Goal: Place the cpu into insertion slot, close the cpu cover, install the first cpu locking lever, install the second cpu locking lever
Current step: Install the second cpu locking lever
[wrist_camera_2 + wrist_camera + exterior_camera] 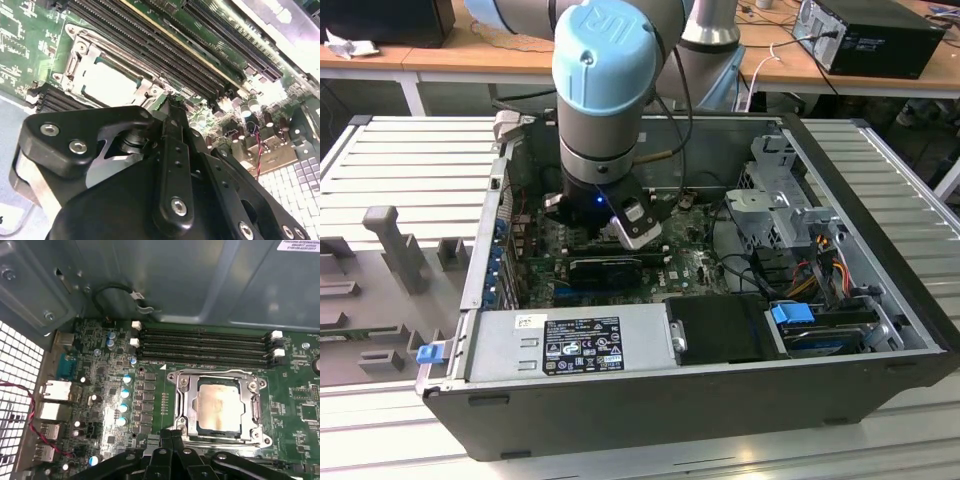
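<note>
With the cpu point(216, 405) seated under the closed cpu cover point(186, 402), the gripper point(167, 437) hovers beside the insertion slot point(260, 412), fingers together and empty; the thin, springy levers probably want pushing at their tips.

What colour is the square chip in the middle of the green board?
The cpu is pale beige-silver, clearest in the first wrist view.

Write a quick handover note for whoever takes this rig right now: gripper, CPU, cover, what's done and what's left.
Gripper: fingers together, holding nothing, poised just beside the insertion slot inside the open computer case.
CPU: seated flat in the slot on the motherboard, next to the memory slots.
CPU cover: silvery frame lies down around the chip in both wrist views.
Done: chip placed, cover closed.
Left: both locking levers; whether either is latched cannot be told.
</note>
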Robot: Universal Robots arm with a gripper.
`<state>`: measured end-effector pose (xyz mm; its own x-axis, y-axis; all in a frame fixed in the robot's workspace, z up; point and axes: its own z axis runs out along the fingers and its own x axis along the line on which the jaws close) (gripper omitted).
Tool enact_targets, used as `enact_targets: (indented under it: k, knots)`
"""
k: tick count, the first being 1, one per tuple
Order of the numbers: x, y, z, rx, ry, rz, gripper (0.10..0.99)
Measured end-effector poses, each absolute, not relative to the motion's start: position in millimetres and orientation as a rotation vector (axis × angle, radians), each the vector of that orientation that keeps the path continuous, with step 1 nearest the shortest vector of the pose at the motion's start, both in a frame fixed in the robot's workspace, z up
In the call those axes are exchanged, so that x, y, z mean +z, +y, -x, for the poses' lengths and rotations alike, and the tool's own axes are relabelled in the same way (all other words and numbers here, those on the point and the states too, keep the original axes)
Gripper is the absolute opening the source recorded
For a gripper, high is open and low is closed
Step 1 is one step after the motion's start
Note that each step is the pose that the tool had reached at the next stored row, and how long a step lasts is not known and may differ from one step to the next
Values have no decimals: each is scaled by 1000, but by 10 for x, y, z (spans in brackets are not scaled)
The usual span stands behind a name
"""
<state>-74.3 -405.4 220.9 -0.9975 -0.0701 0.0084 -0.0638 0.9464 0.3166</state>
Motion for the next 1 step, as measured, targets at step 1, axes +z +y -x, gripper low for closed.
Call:
enact_targets:
  k: [1]
  knots:
    - [2210,-4053,743,-500,-3080,-106,106]
